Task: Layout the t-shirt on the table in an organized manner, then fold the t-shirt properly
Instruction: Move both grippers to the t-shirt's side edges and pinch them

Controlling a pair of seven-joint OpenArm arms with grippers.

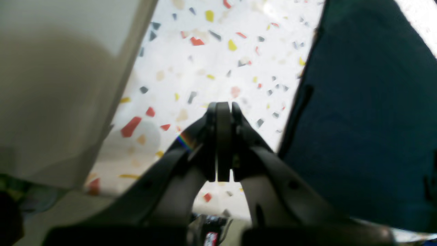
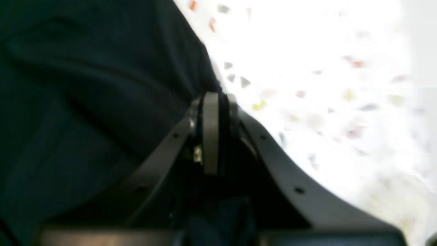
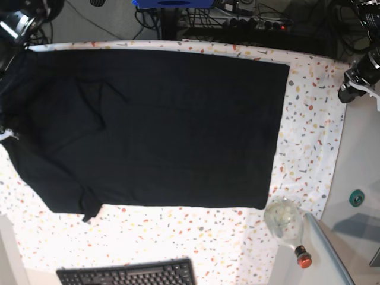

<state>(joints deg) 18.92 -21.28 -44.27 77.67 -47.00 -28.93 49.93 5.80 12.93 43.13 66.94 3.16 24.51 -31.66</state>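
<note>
The table [image 3: 309, 130], covered in white flecked cloth, carries the t-shirt [image 3: 154, 124] spread over most of its far half, one straight edge toward the base view's right and a sleeve [image 3: 89, 208] near the front left. The body lies largely flat, with shallow wrinkles at left.

Step in hand, by my judgement: laying out is nearly done and the first fold is being started.

The right gripper [image 2: 215, 99] sits at the cloth's border, its fingers drawn nearly together with dark fabric between them; I read this as a pinch on the t-shirt's edge. The left gripper [image 1: 223, 107] hovers over bare table beside the cloth, fingers pressed together on nothing.

Next move calls for the left gripper to open and take a matching edge, so that 2 grips carry the fold evenly.

Also present: 1 keyboard [image 3: 127, 274], 1 clear bottle [image 3: 288, 222].
</note>
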